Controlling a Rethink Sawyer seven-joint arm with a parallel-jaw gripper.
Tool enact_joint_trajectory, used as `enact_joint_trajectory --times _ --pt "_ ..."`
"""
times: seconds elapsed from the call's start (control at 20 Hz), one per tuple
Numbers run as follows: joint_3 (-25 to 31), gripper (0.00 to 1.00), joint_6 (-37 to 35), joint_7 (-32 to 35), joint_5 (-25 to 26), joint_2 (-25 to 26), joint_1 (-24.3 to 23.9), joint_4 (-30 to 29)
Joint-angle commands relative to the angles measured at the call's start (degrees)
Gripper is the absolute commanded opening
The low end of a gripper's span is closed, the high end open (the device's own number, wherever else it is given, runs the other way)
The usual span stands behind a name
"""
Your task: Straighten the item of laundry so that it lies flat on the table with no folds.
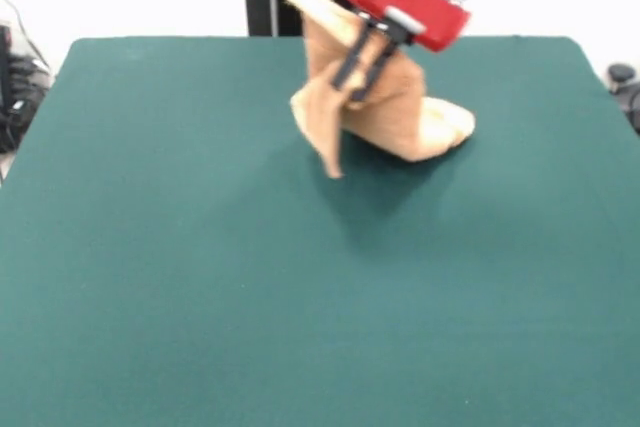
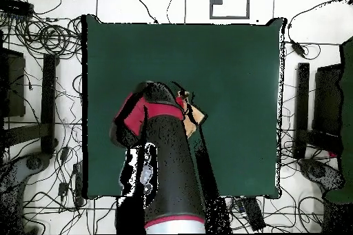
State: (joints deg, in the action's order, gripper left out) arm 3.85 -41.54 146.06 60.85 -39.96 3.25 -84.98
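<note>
Towel (image 1: 385,107) lifted, crumpled; overhead arm (image 2: 169,170) hides it.

Nothing readable anywhere here, no labels, brands or numbers on the arm, the cloth or the table in either view.

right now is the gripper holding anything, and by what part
Yes. The gripper is shut on the towel, pinching a raised fold near its middle. That part is lifted into a peak, while the lower end rests on the table.
</note>
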Motion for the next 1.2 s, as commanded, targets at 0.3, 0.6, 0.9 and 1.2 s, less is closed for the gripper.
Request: enact_joint_trajectory --times 0.3,0.6,0.9,1.2 --pt "-15.26 0.00 -12.99 27.53 16.42 10.62 14.90 9.17" --pt "-15.90 0.00 -7.59 24.53 20.47 12.91 13.87 11.69" --pt "-17.18 0.00 -7.57 12.06 21.08 10.26 12.87 12.51" --pt "-21.06 0.00 -10.26 3.63 25.63 11.19 15.77 15.42"
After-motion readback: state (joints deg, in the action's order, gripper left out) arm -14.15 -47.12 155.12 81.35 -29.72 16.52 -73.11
